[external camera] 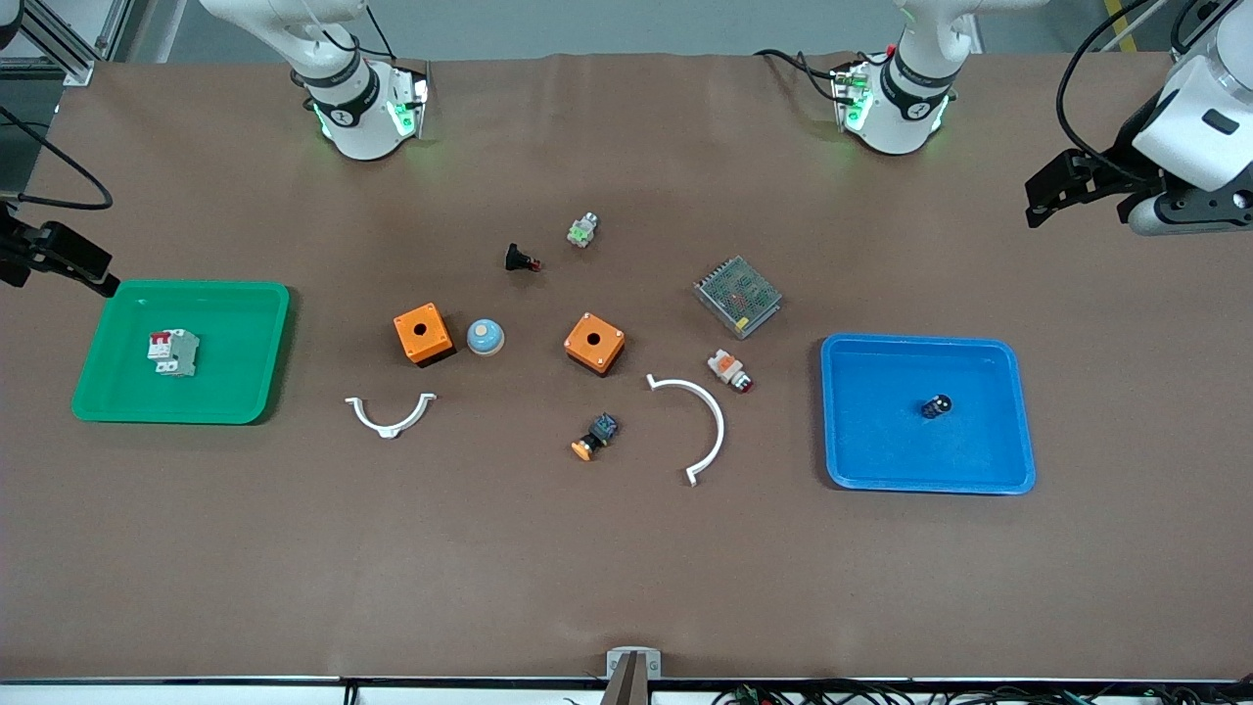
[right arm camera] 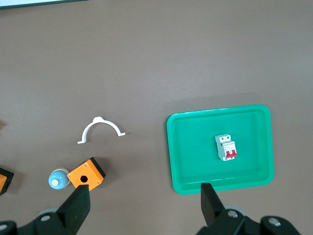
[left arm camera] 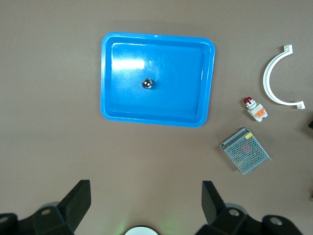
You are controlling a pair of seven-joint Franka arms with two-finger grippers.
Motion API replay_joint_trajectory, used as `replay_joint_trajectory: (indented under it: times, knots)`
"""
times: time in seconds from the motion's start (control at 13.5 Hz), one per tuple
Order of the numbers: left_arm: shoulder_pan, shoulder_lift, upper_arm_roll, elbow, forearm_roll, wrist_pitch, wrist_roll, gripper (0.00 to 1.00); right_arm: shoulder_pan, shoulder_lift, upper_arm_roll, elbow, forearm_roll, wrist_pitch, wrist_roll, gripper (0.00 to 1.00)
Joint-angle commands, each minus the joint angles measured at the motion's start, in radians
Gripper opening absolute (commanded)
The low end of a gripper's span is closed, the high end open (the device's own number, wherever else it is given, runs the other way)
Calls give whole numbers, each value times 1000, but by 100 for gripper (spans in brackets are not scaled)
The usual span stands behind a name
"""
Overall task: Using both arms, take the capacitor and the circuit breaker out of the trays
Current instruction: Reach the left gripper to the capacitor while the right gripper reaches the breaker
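Note:
The capacitor (external camera: 935, 405), a tiny black cylinder with a silvery top, lies in the blue tray (external camera: 881, 460) toward the left arm's end of the table; the left wrist view shows it (left arm camera: 147, 83) in that tray (left arm camera: 171, 105). The breaker (external camera: 173, 352), white-grey with red levers, lies in the green tray (external camera: 127, 411) toward the right arm's end; the right wrist view shows it (right arm camera: 226, 147) in that tray (right arm camera: 195, 161). My left gripper (left arm camera: 145, 188) is open and empty, high over bare table beside the blue tray. My right gripper (right arm camera: 144, 188) is open and empty, high beside the green tray.
Between the trays lie two orange boxes (external camera: 423, 334) (external camera: 594, 343), a blue-white dome (external camera: 485, 337), a black flared button (external camera: 519, 259), a mesh-covered metal box (external camera: 738, 296), a white-and-orange button (external camera: 729, 370), an orange-capped button (external camera: 595, 438) and two white curved clips (external camera: 391, 415) (external camera: 700, 421).

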Motion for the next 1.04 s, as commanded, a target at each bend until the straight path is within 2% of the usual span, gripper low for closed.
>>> replay_joint_trajectory:
  times: [0.0, 0.37, 0.59, 0.81, 0.89, 0.96]
  knots:
    - [1, 11, -1, 27, 3, -24, 17, 100, 6, 14, -2, 27, 9, -8, 3, 100]
    - [5, 139, 0, 56, 75, 0, 84, 100, 0, 14, -2, 56, 3, -20, 6, 100]
    - [71, 259, -1, 2, 54, 172, 87, 100, 3, 56, -2, 56, 14, -20, 8, 100]
    - [76, 345, -1, -108, 51, 368, 84, 100, -14, 75, -3, 50, 1, -83, -37, 100]
    - [75, 376, -1, -152, 51, 448, 81, 100, -19, 130, -8, 51, -26, -135, -38, 100]
    - [75, 417, -1, -183, 51, 520, 81, 98, -35, 153, -5, 47, -89, -132, -40, 100]
